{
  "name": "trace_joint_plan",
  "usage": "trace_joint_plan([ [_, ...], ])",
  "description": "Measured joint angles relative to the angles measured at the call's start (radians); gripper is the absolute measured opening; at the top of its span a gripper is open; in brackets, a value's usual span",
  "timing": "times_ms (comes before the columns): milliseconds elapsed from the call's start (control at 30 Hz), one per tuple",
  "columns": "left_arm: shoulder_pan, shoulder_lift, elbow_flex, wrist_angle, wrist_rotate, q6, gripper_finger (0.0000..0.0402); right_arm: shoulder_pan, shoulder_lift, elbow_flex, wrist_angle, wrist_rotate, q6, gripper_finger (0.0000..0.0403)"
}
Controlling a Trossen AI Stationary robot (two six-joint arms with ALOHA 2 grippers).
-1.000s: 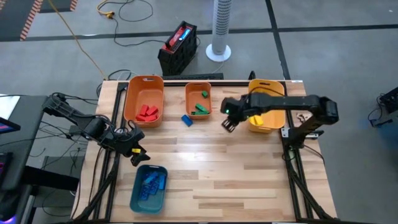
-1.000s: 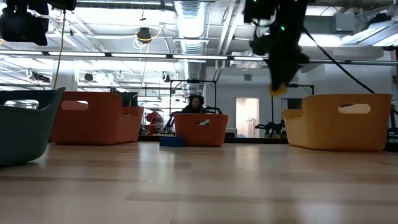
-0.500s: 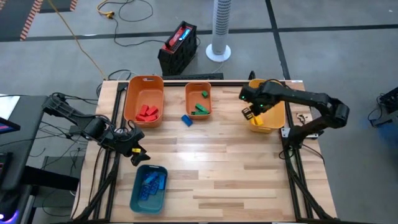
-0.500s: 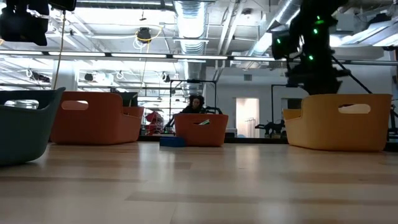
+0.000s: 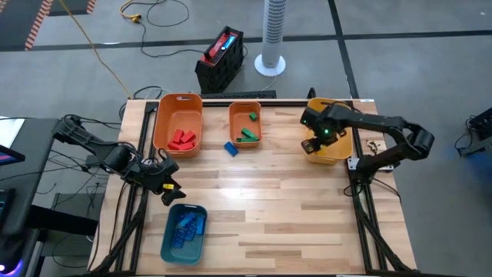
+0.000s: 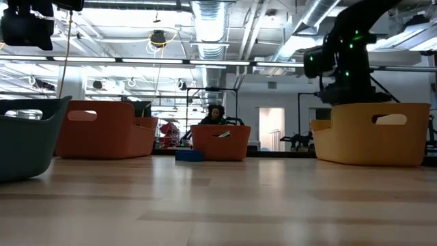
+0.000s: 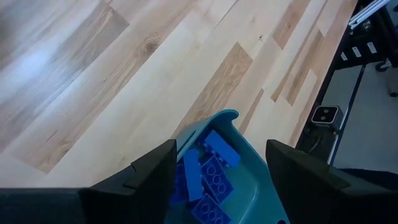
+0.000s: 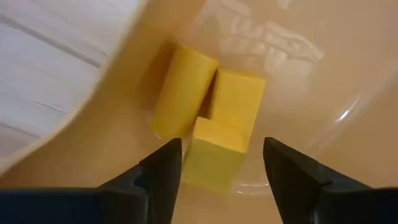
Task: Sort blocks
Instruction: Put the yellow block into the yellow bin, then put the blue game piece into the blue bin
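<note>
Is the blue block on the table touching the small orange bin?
Touching, it seems. The high view shows the blue block right up against the small orange bin.

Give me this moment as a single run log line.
right pincer: open above yellow blocks in yellow bin | left pincer: open over teal bin

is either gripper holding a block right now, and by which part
Nothing is held. The right gripper is open over the yellow bin, yellow blocks lying below; the left gripper is open too.
</note>
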Motion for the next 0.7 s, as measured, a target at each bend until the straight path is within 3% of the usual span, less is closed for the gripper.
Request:
trace_joint_plan([
  [167,0.000,0.000,0.000,-0.001,-0.001,0.002,0.0240,0.024,-0.054,0.112,-0.025,0.052,0.000,0.0246],
  [300,0.000,0.003,0.000,-0.001,-0.059,-0.008,0.0240,0.097,-0.102,0.229,0.036,0.121,0.024,0.0245],
  [433,0.037,0.038,0.000,0.002,-0.111,0.020,0.0240,0.207,-0.121,0.312,0.233,0.134,0.027,0.0244],
  [700,0.201,0.131,0.000,0.060,-0.014,0.192,0.0240,0.423,-0.032,0.347,0.571,0.101,0.011,0.0244],
])
